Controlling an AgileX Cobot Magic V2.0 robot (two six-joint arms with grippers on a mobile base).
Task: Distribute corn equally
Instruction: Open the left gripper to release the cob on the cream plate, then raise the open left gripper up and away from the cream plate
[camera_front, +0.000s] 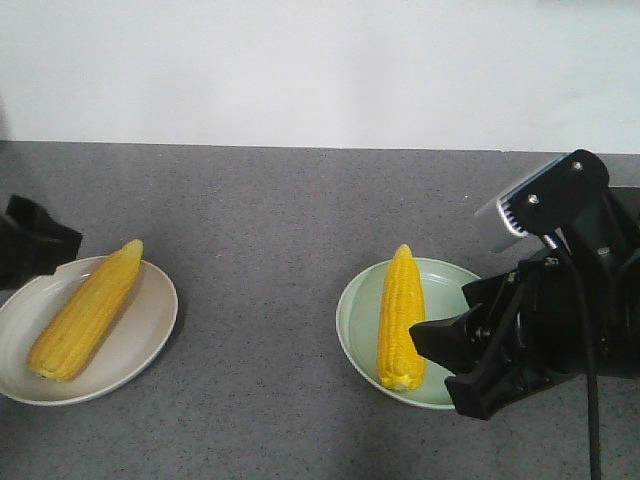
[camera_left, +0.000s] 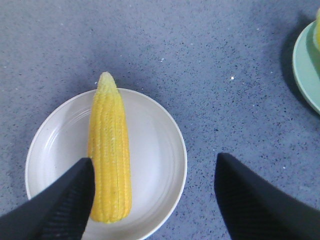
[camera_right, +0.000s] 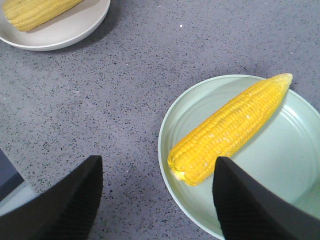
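Underneath everything, a grey speckled countertop (camera_front: 270, 220) was spread, backed by a plain white wall (camera_front: 320, 70). At the far left, only a dark edge of the left gripper (camera_left: 152, 200) was caught by the front camera; in the left wrist view its fingers (camera_left: 60, 210) were seen spread wide, nothing between them, one tip overlapping the white plate (camera_front: 150, 320) and the blunt end of the cob in that picture. On that plate one corn cob (camera_front: 85, 310) was laid at a slant, its paler tip pointed away from the robot. Further right, a pale green plate (camera_front: 450, 285) was set well apart from the first, and a second corn cob (camera_front: 401, 315) was laid along its left half, tip away, rows of glossy yellow kernels plainly seen. At the right, the right gripper (camera_right: 157, 200) was held just beside the green plate, its fingers likewise wide apart and nothing gripped.
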